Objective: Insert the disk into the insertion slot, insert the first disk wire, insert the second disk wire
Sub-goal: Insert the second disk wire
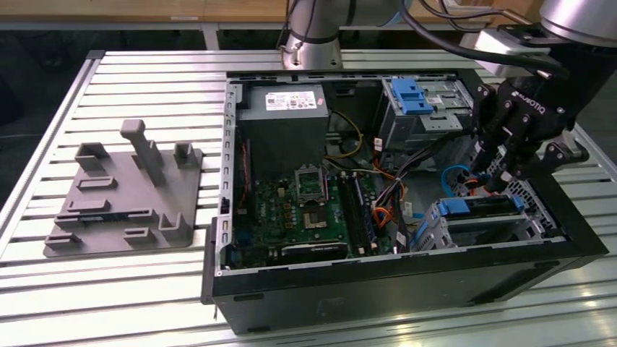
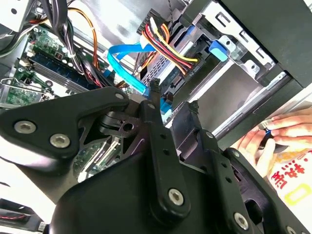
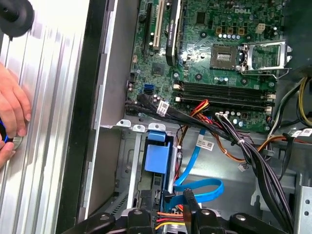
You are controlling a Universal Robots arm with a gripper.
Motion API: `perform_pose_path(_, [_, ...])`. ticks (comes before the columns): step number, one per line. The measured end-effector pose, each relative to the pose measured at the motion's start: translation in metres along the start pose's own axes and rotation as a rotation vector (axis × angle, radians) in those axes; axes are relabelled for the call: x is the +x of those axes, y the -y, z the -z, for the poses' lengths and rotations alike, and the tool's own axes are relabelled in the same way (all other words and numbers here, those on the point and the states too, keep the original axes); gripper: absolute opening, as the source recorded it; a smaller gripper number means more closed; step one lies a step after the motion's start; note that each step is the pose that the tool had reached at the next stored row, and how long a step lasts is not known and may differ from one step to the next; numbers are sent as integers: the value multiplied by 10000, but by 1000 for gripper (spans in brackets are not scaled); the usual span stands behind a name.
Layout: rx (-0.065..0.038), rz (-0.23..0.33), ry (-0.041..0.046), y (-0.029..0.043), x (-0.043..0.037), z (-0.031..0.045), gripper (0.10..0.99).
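Exterior view: hand [image 1: 496, 184] hangs over the open PC case [image 1: 386, 282] on the slatted desk [image 1: 144, 79], at the exterior view's right, just above the insertion slot [image 1: 487, 230]. Disk [image 1: 482, 205] sits inside that slot, its blue carrier end facing the motherboard [image 1: 299, 210]. Second wrist view: fingers [image 2: 157, 117] partly closed, w/ the end of the blue data cable [image 2: 122, 53] pinched btwn them. Red/yellow/black power wires [image 2: 165, 46] reach a black connector at the disk's edge, just beside. First wrist view: the cable loops round and comes up to the fingertips. Grey fixture plate [image 1: 126, 195] lies on the desk, well apart from the case. Person's fingers [image 2: 273, 131] sit outside the case wall.
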State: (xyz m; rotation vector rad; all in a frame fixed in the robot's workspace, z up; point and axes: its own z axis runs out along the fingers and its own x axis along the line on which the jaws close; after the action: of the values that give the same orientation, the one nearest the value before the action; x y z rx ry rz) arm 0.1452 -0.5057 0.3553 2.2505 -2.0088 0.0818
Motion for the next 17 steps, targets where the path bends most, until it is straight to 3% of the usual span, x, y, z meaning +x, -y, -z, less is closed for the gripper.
perform_pose_path(7, [-28, -222, 12, 0, 0, -4, 373])
perform_pose_path(8, [-31, -242, 13, 0, 0, -5, 298])
perform_pose_path(17, [-39, -312, 17, 0, -1, -8, 298])
